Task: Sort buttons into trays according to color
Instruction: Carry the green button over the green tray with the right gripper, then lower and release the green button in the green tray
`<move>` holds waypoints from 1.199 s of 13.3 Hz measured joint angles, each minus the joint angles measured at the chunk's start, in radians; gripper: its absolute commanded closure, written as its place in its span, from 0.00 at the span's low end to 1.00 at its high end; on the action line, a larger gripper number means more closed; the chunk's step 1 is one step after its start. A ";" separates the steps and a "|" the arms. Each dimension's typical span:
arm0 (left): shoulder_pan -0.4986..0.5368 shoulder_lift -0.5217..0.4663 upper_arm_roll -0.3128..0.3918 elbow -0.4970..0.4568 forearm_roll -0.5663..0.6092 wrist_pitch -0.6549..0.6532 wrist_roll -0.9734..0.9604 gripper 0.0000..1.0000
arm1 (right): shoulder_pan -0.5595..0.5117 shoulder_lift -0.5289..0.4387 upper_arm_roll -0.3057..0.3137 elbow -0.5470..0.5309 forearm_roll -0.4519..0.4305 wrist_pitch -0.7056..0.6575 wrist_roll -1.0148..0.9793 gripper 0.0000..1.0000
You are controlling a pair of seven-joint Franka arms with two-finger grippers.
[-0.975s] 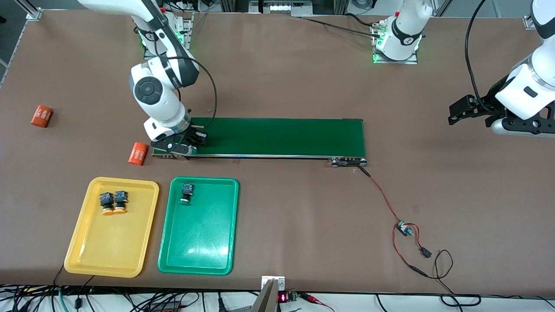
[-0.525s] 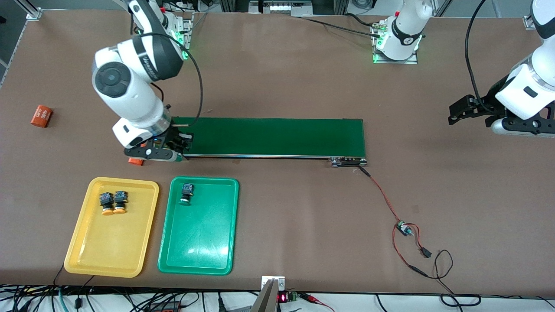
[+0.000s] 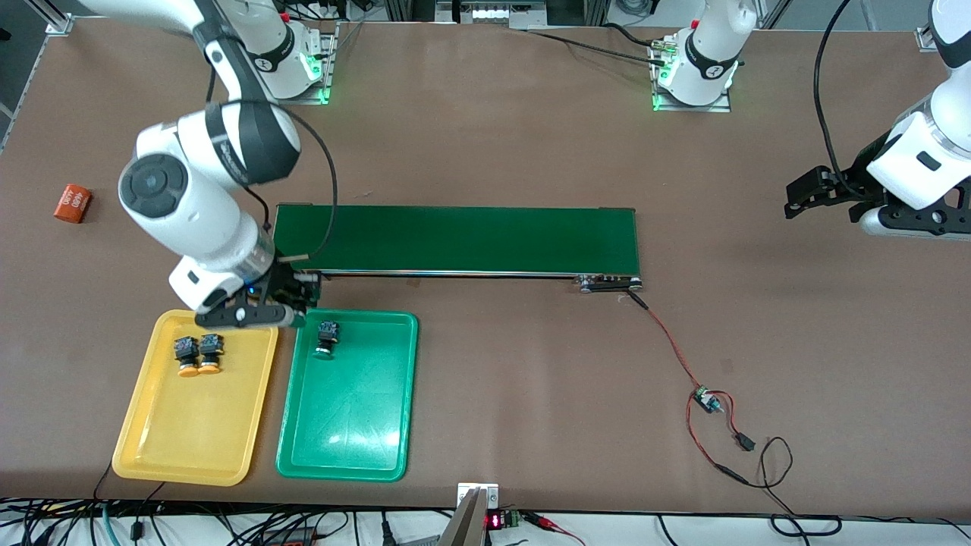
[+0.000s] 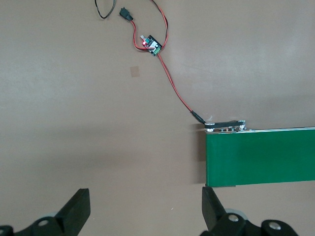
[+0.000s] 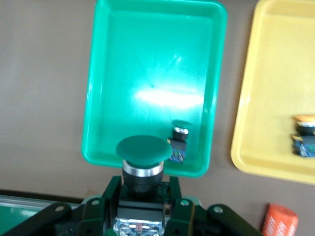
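Both yellow buttons sit in my yellow tray, one green button sits in the green tray, and my right pincer, over the gap between belt and trays, pinches the last green button, while my left pincer waits spread wide.

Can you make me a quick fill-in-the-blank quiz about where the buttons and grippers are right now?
1. The right gripper is shut on a button with a ____ cap.
2. The yellow tray holds ____ buttons.
3. The green tray holds ____ button.
4. The left gripper waits with its jaws ____ near one end of the conveyor belt.

Missing words: green; two; one; open
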 measured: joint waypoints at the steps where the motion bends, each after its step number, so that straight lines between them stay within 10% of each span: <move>1: 0.000 0.000 0.000 0.000 0.000 0.000 0.000 0.00 | 0.005 0.049 -0.001 0.045 0.000 0.008 -0.011 0.82; 11: 0.000 0.000 0.000 0.000 0.000 0.000 0.000 0.00 | 0.091 0.355 -0.093 0.140 -0.001 0.269 -0.061 0.78; 12: 0.000 0.000 0.000 0.000 0.000 0.000 0.000 0.00 | 0.094 0.367 -0.097 0.141 -0.001 0.282 -0.061 0.72; 14: 0.000 0.000 0.000 0.001 0.000 0.001 0.000 0.00 | 0.095 0.382 -0.100 0.142 -0.001 0.313 -0.061 0.21; 16: 0.001 0.001 0.000 0.002 0.000 0.001 0.000 0.00 | 0.098 0.386 -0.101 0.143 -0.001 0.324 -0.061 0.04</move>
